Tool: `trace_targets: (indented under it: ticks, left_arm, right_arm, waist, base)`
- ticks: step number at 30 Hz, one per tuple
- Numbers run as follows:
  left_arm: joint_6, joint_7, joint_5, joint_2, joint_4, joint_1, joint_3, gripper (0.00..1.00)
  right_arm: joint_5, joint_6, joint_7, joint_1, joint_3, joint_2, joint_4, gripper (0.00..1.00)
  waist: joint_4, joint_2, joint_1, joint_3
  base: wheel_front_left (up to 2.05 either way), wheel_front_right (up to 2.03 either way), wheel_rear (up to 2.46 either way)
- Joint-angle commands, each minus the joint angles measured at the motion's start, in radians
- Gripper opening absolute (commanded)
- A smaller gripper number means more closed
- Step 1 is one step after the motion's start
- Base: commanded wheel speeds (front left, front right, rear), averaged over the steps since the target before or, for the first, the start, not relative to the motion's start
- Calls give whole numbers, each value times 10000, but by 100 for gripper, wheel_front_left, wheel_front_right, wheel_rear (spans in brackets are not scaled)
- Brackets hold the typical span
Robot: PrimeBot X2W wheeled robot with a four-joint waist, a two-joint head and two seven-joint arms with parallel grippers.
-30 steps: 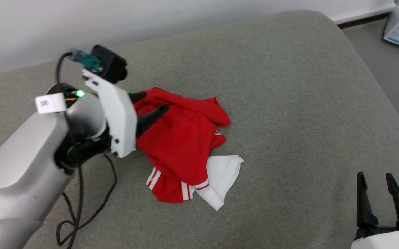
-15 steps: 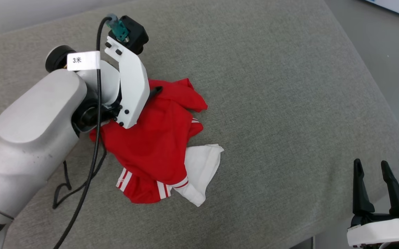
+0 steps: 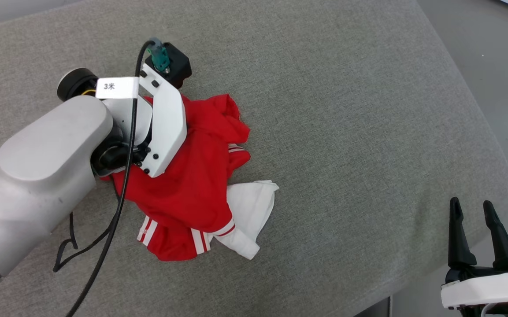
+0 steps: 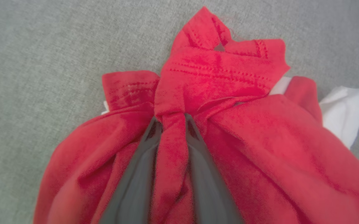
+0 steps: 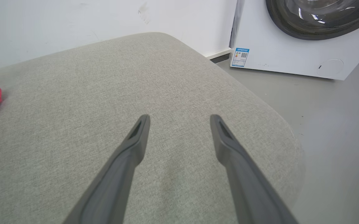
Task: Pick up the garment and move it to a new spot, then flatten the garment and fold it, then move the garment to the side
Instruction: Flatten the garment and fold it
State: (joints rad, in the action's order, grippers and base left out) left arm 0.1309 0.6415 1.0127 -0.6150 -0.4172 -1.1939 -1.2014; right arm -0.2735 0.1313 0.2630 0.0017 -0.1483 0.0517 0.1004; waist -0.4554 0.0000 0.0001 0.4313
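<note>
Grip: left gripper (image 4: 170,119) is closed on a fold of the garment (image 4: 244,130). In the left wrist view a red ridge of cloth runs up between its two fingers (image 4: 135,180) and fans out past their tips at centre frame.
Left arm: in the head view the pale forearm (image 3: 46,167) comes in from the lower left. Its white bracket (image 3: 165,127) lies over the garment's upper left part and covers the fingers there.
Garment: crumpled heap (image 3: 192,185) left of centre in the head view, resting on the grey cushion (image 3: 346,110), red body on top. Hem stitching shows at the top of the left wrist view.
Sleeve: white sleeve (image 3: 251,207) sticks out at the heap's lower right.
Trim: red-white trim (image 3: 148,229) along the heap's lower edge.
Cable: black cable (image 3: 124,176) runs from the wrist down to the lower left, over the cushion.
Right side: right gripper (image 3: 471,202) sits at the lower right of the head view, jaws wide apart and empty. In the right wrist view it points over bare cushion, well apart from the garment, a red scrap at the left edge.
Surroundings: washer (image 5: 291,40) at the upper right of the right wrist view, on the grey floor (image 5: 338,124).
</note>
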Motion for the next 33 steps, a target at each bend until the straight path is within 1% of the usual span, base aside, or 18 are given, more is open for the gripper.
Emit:
trace_targets:
  ticks: [1, 6, 9, 12, 15, 19, 21, 24, 26, 30, 33]
  left_arm:
    - [-4, -304, 147, -54, 99, -125, -73, 0]
    - [-2, -1387, 1148, -295, 717, -235, -4, 0]
    - [-2, -2017, 2153, -289, 1111, -121, 398, 0]
    - [-2, -2741, 3546, -199, 1610, 150, 1097, 0]
    - [-2, -3438, 4672, -301, 1921, 387, 1874, 0]
    - [-1, -4351, 5835, -484, 2259, 856, 2908, 0]
    - [-2, -4916, 6481, -670, 2183, 1280, 3568, 0]
    - [-1, -5473, 6937, -1010, 1918, 1898, 4203, 0]
    - [-1, -5723, 7112, -1346, 1592, 2328, 4505, 0]
    - [-24, -6056, 7250, -2002, 560, 3107, 4784, 0]
    - [-300, -6082, 7359, -2375, -456, 3717, 4749, 0]
  right_arm:
    - [-53, -11, 27, -83, 32, -24, -15, 100]
    - [-43, -11, 26, 119, -138, -21, 47, 100]
    - [89, -11, 27, 125, -200, -18, 103, 100]
    - [201, -11, 26, 138, -284, -20, 99, 100]
    - [331, -11, 26, 202, -359, -18, 106, 100]
    - [510, -11, 27, 266, -453, -18, 135, 100]
    - [585, -11, 27, 323, -521, -18, 141, 100]
    - [694, -11, 27, 403, -587, -20, 115, 100]
    - [751, -11, 27, 443, -615, -14, 118, 100]
    - [842, -11, 27, 543, -663, -15, 140, 100]
    - [874, -11, 27, 620, -656, -18, 115, 100]
  waist:
    - [7, 0, -1, -16]
    - [305, 0, -1, -216]
    - [528, 0, -1, -376]
    - [803, 0, -1, -540]
    - [1107, 0, -1, -698]
    - [1462, 0, -1, -855]
    - [1623, 0, -1, -955]
    - [1832, 0, -1, -1074]
    - [1957, 0, -1, -1149]
    - [2146, 0, -1, -1318]
    - [2242, 0, -1, -1404]
  base:
    - [0, 0, 0]
    - [0, 0, 0]
    - [0, 0, 0]
    - [0, 0, 0]
    - [0, 0, 0]
    - [0, 0, 0]
    - [0, 0, 0]
    - [0, 0, 0]
    - [0, 0, 0]
    - [0, 0, 0]
    - [0, 0, 0]
